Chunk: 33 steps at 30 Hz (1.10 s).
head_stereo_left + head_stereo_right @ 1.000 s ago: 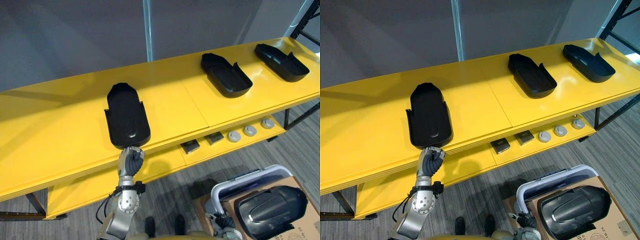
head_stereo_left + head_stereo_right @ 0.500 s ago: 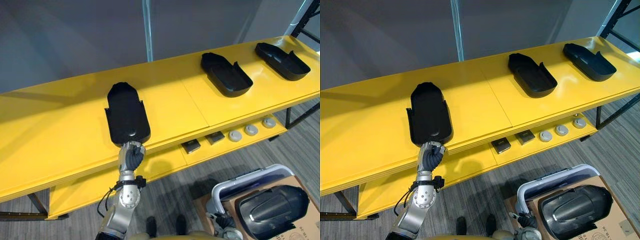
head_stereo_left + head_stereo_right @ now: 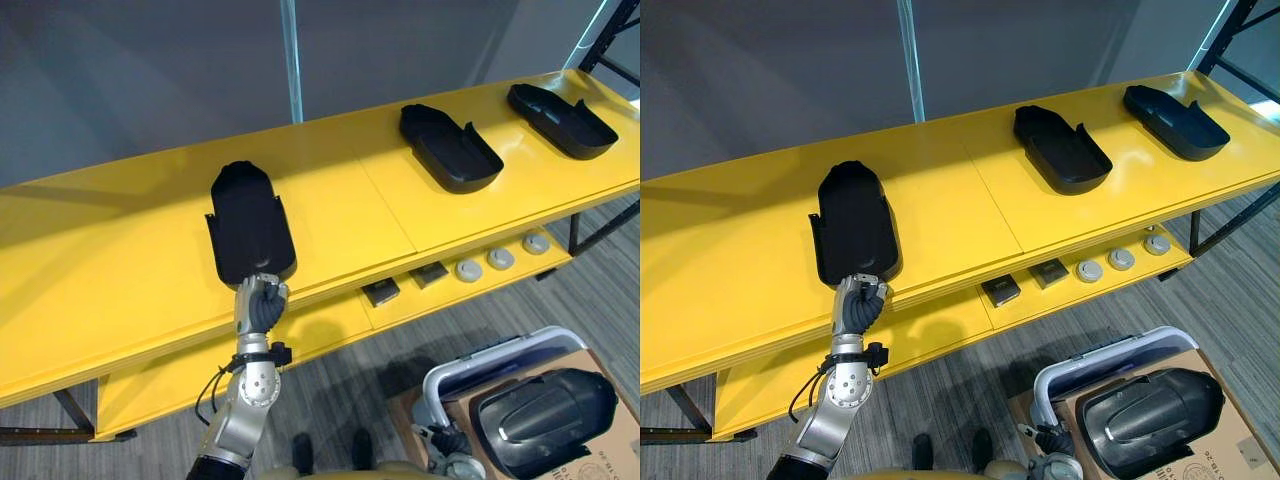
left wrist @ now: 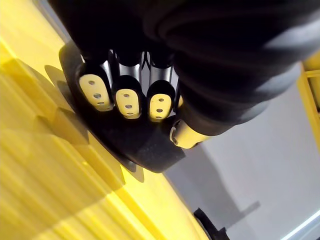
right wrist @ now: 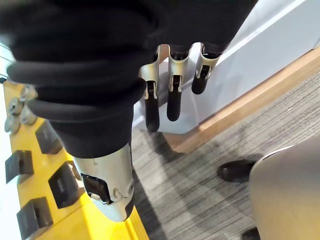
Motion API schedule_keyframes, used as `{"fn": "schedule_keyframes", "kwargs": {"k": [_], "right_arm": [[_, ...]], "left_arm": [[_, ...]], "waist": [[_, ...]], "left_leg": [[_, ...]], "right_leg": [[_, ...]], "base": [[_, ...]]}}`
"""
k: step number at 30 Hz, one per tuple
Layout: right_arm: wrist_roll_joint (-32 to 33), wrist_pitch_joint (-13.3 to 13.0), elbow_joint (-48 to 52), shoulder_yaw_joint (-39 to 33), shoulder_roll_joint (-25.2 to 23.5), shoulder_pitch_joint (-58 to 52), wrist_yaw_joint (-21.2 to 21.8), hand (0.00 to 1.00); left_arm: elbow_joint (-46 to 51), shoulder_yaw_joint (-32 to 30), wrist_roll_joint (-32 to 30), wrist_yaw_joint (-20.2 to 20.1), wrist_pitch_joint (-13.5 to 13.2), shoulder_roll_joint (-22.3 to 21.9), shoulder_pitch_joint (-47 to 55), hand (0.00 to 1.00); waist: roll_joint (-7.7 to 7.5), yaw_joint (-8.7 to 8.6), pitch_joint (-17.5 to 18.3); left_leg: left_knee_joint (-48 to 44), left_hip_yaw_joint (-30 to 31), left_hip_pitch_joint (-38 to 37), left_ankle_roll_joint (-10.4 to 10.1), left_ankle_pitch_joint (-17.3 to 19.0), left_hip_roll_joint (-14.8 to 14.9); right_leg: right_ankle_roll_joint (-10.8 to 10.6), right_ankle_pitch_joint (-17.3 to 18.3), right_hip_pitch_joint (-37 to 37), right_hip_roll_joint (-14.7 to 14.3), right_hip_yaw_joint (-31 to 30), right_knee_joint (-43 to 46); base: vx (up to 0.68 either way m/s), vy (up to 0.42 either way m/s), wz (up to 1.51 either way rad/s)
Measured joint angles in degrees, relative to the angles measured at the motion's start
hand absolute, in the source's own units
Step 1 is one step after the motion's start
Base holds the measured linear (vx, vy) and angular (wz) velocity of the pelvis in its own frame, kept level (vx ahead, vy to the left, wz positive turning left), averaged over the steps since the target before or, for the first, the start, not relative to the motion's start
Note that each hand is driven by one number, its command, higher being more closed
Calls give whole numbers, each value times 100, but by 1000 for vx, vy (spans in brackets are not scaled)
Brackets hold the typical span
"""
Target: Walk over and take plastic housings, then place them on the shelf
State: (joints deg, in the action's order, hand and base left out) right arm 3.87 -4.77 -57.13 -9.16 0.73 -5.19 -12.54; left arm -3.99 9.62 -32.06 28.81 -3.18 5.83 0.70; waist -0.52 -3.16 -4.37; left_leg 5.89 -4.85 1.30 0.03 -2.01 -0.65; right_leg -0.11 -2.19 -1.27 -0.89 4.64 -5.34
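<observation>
Left hand (image 3: 262, 303) curled round near end of leftmost housing (image 3: 248, 222) on yellow shelf (image 3: 120, 260); right hand (image 5: 172, 85) hanging, fingers loose.

Near end of the plastic housing (image 3: 250, 225) hidden behind the left hand (image 3: 260, 303), yellow shelf (image 3: 100, 270) cut off at both sides, lower-tier round parts (image 3: 500, 260) too small to identify

Left arm (image 3: 243, 410): silver-grey, round wrist joint.
Left hand (image 3: 260, 303): dark ribbed cover, silver fingers, pale dotted fingertip pads (image 4: 127, 97).
Right hand (image 5: 173, 80): dark ribbed cover, silver dark-tipped fingers.
</observation>
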Motion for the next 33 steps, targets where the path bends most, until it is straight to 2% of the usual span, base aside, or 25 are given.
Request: {"fn": "schedule_keyframes", "kwargs": {"k": [3,13,18,26,33], "right_arm": [[0,8,2,-11,-1,31,6,0],[-10,20,-2,-123,-28,44,40,0],[-12,22,1,-130,-28,82,47,0],[-11,20,3,-162,-21,86,144,0],[-10,23,2,-165,-22,89,149,0]], "left_arm": [[-178,-123,12,-2,65,12,-115,100],[-742,-147,43,-2,208,195,-790,100],[-1186,-308,53,-15,296,344,-1177,100],[-1470,-320,208,-118,400,594,-1599,100],[-1355,-348,288,-134,401,601,-1588,100]], "waist": [[0,-101,0],[2,-145,-1],[5,-239,-4],[4,-259,-8],[0,-254,-10]], "left_leg": [[0,-16,-1,0,0,1],[-2,-117,-26,-4,3,26],[-1,-181,-41,-5,3,30],[0,-239,-45,-17,12,36],[-1,-210,-44,-14,14,30]], "right_leg": [[5,-3,1,0,-9,-8],[39,-29,8,-19,-75,-27],[58,-60,-2,-23,-140,-28],[58,-63,-19,-25,-179,-28],[57,-63,-10,-21,-155,-28]], "base": [[0,0,0],[-2,1,-3],[-19,11,-6],[-5,5,-2],[-1,3,1]]}}
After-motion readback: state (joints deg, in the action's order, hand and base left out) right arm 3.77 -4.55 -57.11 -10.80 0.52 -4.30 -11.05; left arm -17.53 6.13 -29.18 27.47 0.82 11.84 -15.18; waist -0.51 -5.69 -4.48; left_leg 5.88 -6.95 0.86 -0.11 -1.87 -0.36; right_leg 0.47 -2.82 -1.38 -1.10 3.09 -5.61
